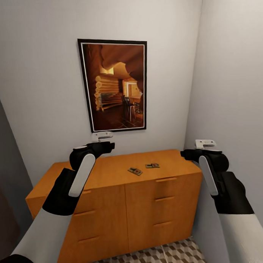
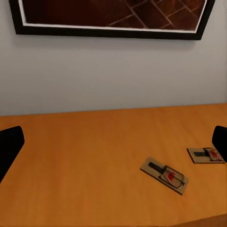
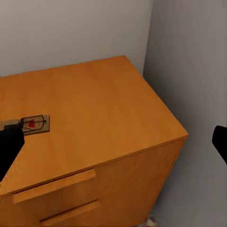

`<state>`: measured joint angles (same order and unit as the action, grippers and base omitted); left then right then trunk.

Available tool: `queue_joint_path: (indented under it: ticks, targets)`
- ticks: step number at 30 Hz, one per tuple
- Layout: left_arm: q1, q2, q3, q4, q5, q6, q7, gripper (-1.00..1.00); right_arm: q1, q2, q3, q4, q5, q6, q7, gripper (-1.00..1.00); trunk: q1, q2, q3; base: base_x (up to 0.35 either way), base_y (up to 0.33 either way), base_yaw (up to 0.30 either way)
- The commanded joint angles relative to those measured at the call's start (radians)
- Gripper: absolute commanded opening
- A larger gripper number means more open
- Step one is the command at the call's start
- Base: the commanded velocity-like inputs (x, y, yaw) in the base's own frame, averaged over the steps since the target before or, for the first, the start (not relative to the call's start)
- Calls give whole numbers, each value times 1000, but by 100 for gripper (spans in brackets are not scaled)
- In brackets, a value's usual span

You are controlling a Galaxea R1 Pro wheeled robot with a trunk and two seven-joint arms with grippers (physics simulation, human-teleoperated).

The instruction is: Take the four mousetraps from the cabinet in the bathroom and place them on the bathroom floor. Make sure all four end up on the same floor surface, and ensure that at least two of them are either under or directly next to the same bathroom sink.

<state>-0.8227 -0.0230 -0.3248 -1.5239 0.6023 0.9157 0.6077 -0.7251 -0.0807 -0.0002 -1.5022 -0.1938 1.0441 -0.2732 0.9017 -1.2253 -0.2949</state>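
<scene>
Two mousetraps (image 1: 135, 171) lie on the cabinet (image 1: 110, 174); both end effectors gape wide, empty.

Framed picture (image 2: 111, 19) cropped by frame edge. Right mousetrap (image 2: 205, 155) partly behind fingertip (image 2: 220, 142). Trap's red marking (image 3: 32, 124) blurred, possibly a label.

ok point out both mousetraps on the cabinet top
left mousetrap (image 1: 135, 171), head view, middle of its base
right mousetrap (image 1: 152, 165), head view, middle of its base
cabinet (image 1: 106, 168), head view, bare top
</scene>
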Motion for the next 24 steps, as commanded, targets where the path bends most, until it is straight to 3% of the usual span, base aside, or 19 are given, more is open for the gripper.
queue_joint_path:
  ticks: [1, 15, 24]
  targets:
    - [-1, 0, 0, 0, 10, 2, 10, 100, -8, 0, 1, 1, -11, 3, -9, 100, 1, -1, -1, 323, 0, 0]
    - [-1, -3, -2, 2, 11, 8, 10, 100, -42, 0, 26, 10, -14, 3, -5, 100, 1, -1, -1, 316, 0, 0]
    - [-1, -3, -4, 2, 12, 23, 8, 100, -91, -1, 29, 55, -28, 3, 7, 100, 1, -1, -1, 98, 0, 0]
